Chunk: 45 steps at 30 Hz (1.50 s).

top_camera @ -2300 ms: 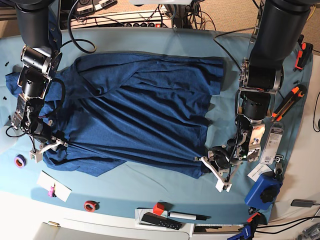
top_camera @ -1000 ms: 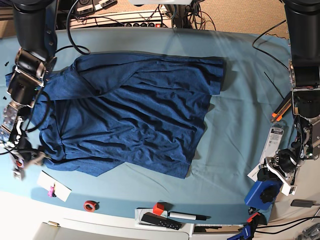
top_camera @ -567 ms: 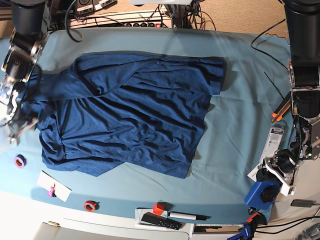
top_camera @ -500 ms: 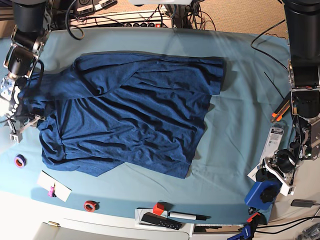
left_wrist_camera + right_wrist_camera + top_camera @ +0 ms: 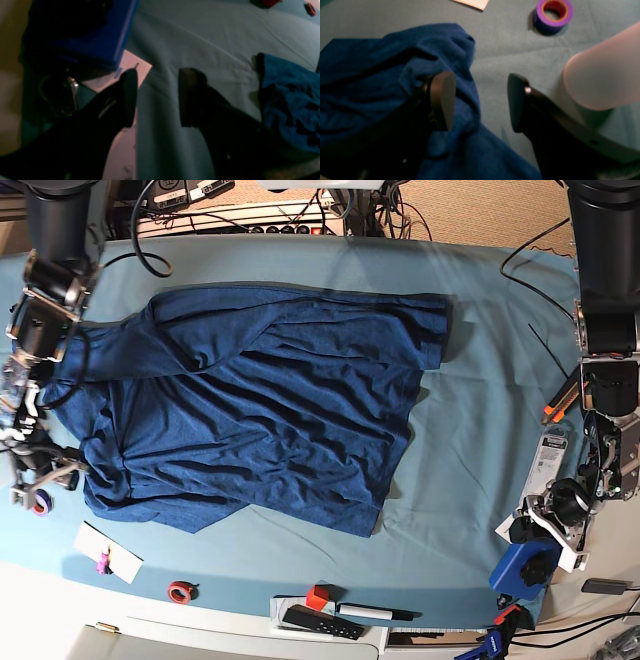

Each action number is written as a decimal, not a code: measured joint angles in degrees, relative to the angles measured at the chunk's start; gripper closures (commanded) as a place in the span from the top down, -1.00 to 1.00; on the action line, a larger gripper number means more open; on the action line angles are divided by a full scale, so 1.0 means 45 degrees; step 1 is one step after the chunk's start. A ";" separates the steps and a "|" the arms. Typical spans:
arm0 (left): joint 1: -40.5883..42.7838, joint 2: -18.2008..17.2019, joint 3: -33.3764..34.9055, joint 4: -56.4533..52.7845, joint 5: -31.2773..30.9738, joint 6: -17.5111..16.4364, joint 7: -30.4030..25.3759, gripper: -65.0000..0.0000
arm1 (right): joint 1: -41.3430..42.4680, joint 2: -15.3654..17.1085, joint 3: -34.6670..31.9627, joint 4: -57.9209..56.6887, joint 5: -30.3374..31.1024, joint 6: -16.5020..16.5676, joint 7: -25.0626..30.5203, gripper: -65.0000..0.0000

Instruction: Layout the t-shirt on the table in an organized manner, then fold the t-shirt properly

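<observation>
The dark navy t-shirt (image 5: 270, 405) lies spread and wrinkled across the middle of the teal-draped table (image 5: 460, 440). My right gripper (image 5: 45, 472) is at the shirt's left edge near the front corner. In the right wrist view this gripper (image 5: 480, 102) is open, one finger (image 5: 442, 100) resting over a bunched fold of the shirt (image 5: 382, 82), the other over bare cloth. My left gripper (image 5: 545, 530) is far from the shirt, at the table's right front. In the left wrist view it (image 5: 158, 97) stands open over teal cloth, with the shirt's corner (image 5: 287, 100) off to the right.
A purple tape roll (image 5: 40, 502) lies just beside the right gripper, also seen as the purple roll (image 5: 553, 13). A blue box (image 5: 525, 565) and white paper (image 5: 130, 67) sit by the left gripper. A white card (image 5: 110, 552), red tape ring (image 5: 180, 590), remote and pen line the front edge.
My right gripper slid toward the table's front along the shirt's left edge. Both grippers had earlier left the shirt's front hem; the left arm has since stayed still.
</observation>
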 measured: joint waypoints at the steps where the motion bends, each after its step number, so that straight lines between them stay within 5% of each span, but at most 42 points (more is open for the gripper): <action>1: 0.0000 0.0024 -0.0005 0.0000 0.0010 -0.0005 0.0000 -0.17 | 0.0000 -0.0287 0.0000 -0.0160 -0.0481 -0.0107 0.0155 0.02; 5: 0.0000 0.0078 0.0000 0.0000 -0.0010 -0.0010 0.0306 -0.17 | -0.0102 -0.1292 -0.0039 -0.0923 -0.1768 -0.0432 0.1350 0.02; 13: 0.0019 0.0078 0.0000 0.0005 0.0000 -0.0010 0.0491 -0.17 | 0.0180 -0.1064 0.0000 -0.1909 -0.3191 -0.2754 0.2812 0.02; 20: 0.0019 0.0073 0.0000 0.0005 0.0000 -0.0005 0.0491 -0.17 | 0.0151 -0.1107 0.0000 -0.2098 -0.3196 -0.2841 0.3648 0.01; 25: 0.0019 0.0073 0.0000 0.0005 0.0005 -0.0005 0.0481 -0.17 | 0.0141 -0.1214 -0.0005 -0.2098 -0.3196 -0.2759 0.3929 -0.67; 29: 0.0019 0.0073 0.0000 0.0005 0.0000 -0.0005 0.0481 -0.18 | 0.0146 -0.1219 0.0000 -0.2098 -0.3201 -0.1768 0.4653 -0.99; 35: 0.0019 0.0078 0.0000 0.0005 0.0000 -0.0005 0.0476 -0.18 | 0.0223 -0.1219 -0.0005 -0.2098 -0.2875 0.0729 0.6207 -0.99; 39: 0.0019 0.0073 0.0000 0.0005 0.0000 0.0000 0.0476 -0.18 | 0.0253 -0.1418 -0.0005 -0.2089 -0.2861 0.1248 0.6601 -0.99; 45: 0.0019 0.0073 0.0000 0.0005 0.0005 0.0000 0.0476 -0.18 | 0.0253 -0.2166 -0.0005 -0.2089 -0.2875 0.3050 0.7276 -0.99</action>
